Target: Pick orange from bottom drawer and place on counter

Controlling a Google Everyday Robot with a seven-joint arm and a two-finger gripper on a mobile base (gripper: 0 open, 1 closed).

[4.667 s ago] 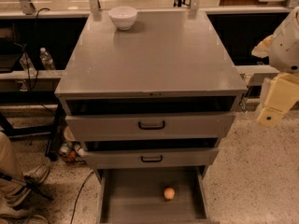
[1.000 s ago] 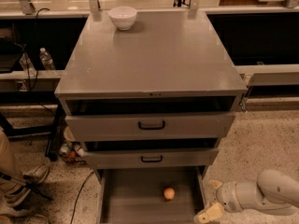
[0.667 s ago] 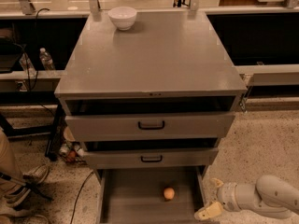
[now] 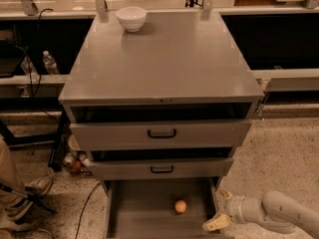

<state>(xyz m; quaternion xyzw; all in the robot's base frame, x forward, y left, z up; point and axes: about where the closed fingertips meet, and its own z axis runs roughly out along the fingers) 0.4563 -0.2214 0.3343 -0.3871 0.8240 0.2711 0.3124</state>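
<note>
The orange (image 4: pixel 180 206) lies on the floor of the open bottom drawer (image 4: pixel 139 210), right of its middle. My gripper (image 4: pixel 221 209) hangs low at the drawer's right wall, a short way right of the orange and not touching it. Its two pale fingers are spread apart and hold nothing. The counter (image 4: pixel 164 59) is the grey top of the cabinet, high above the drawer.
A white bowl (image 4: pixel 131 18) stands at the counter's back left. The two upper drawers (image 4: pixel 160 133) with black handles stick out slightly above the bottom drawer. A person's shoe (image 4: pixel 27 195) and cables lie on the floor at left. A water bottle (image 4: pixel 50 62) stands on the left shelf.
My arm has come down from beside the cabinet's upper right to floor level. In the last second the gripper has edged left toward the bottom drawer's right wall. The orange has not moved.
</note>
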